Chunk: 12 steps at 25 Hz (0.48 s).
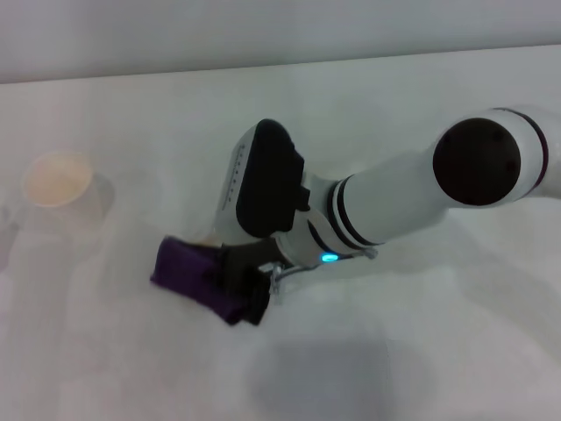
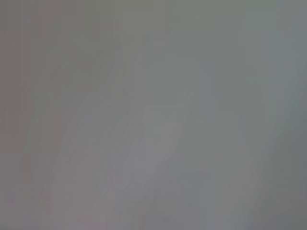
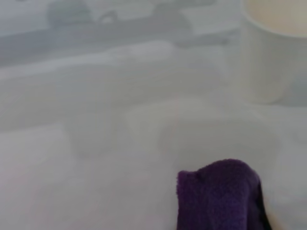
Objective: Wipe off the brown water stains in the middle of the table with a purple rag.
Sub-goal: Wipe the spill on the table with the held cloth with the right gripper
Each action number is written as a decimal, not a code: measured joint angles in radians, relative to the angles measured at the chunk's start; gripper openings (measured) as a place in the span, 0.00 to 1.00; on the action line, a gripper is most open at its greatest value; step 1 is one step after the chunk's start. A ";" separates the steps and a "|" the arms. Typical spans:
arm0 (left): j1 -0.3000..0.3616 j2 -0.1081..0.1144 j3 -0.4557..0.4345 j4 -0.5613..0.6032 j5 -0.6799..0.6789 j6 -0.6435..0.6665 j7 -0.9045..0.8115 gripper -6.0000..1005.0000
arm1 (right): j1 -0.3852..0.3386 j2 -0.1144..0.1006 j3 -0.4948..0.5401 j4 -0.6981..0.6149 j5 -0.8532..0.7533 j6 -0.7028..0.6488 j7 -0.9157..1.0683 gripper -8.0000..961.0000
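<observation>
Right end effector (image 1: 248,282) | clamped on purple rag (image 1: 188,266) | pressed to table (image 1: 421,351)

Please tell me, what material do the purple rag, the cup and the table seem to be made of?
The purple rag looks like soft, fuzzy cloth, perhaps fleece or microfibre: its surface is napped and bunched. The cup seems to be cream paper with a thin rolled rim, though plastic is possible. The table appears as a smooth, matte white surface; its core cannot be told.
</observation>
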 joint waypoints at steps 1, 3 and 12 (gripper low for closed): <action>0.000 0.000 0.000 0.000 0.000 0.000 0.000 0.86 | 0.002 0.000 -0.001 0.008 0.000 -0.022 0.001 0.11; 0.000 0.001 0.000 0.000 -0.001 0.000 0.000 0.87 | 0.011 0.000 -0.001 0.027 0.001 -0.066 0.004 0.11; 0.003 0.002 0.000 0.009 -0.002 0.000 -0.013 0.87 | 0.115 -0.001 0.048 0.180 -0.008 -0.154 0.067 0.12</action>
